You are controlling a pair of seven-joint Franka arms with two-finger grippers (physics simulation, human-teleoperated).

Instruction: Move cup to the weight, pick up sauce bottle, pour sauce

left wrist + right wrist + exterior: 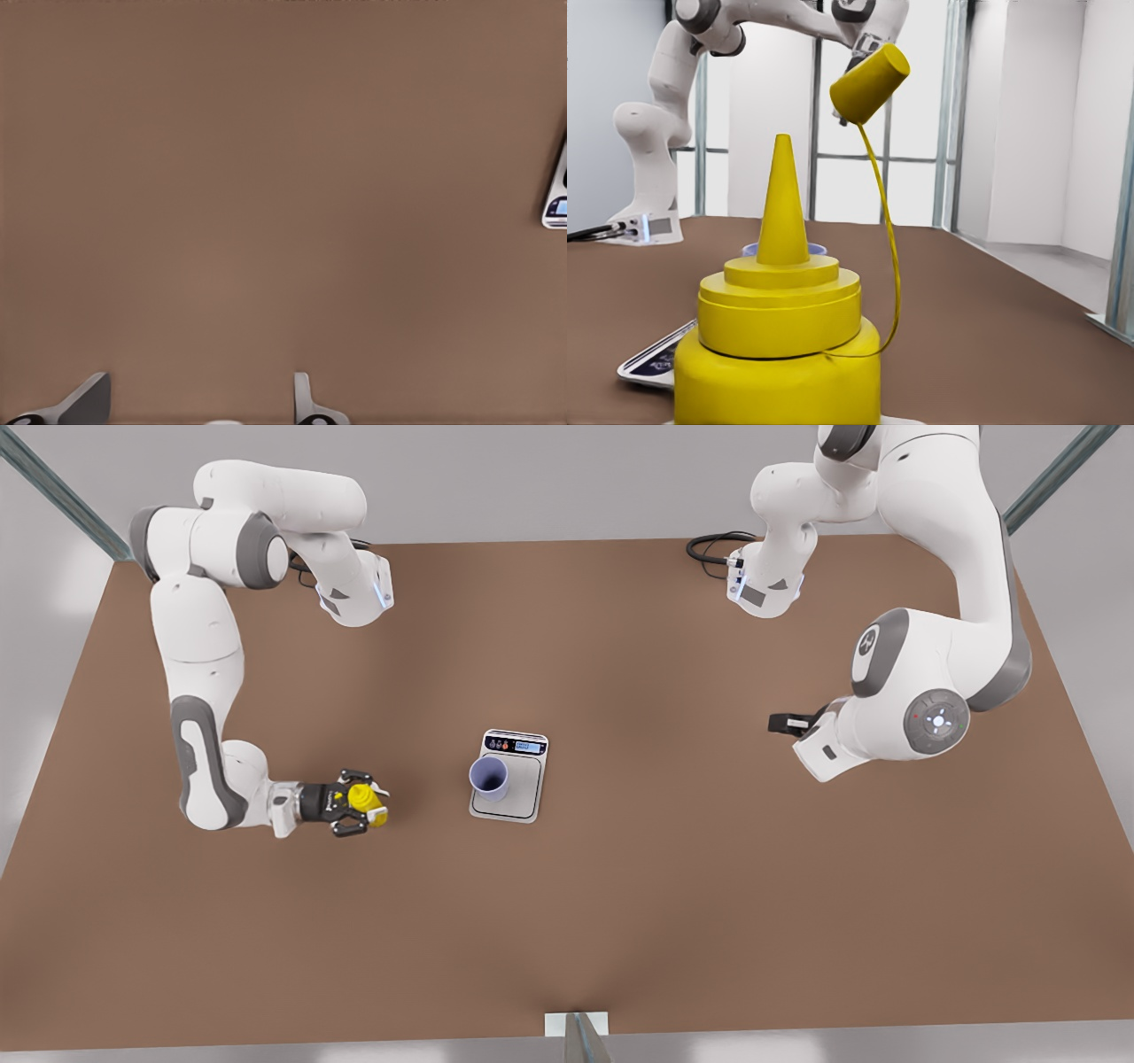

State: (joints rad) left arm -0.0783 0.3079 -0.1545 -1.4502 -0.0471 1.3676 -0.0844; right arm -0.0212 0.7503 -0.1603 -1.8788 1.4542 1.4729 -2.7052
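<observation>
The sauce bottle [778,354], cap dangling on its tether, sits pinched in the right gripper [353,803] a little left of the weight in the front view; rigid-looking, best held mid-body. The cup [489,778] stands on the weight [509,776]. The left gripper [199,403], spread, waits apart.

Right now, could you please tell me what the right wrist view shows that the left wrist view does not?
In the right wrist view, not the left: the bottle held by the right gripper, its cap off on a tether, the cup's rim behind the nozzle, and the other arm. In the left wrist view, not the right: the open left gripper above the table. Both: the scale and the table.
</observation>
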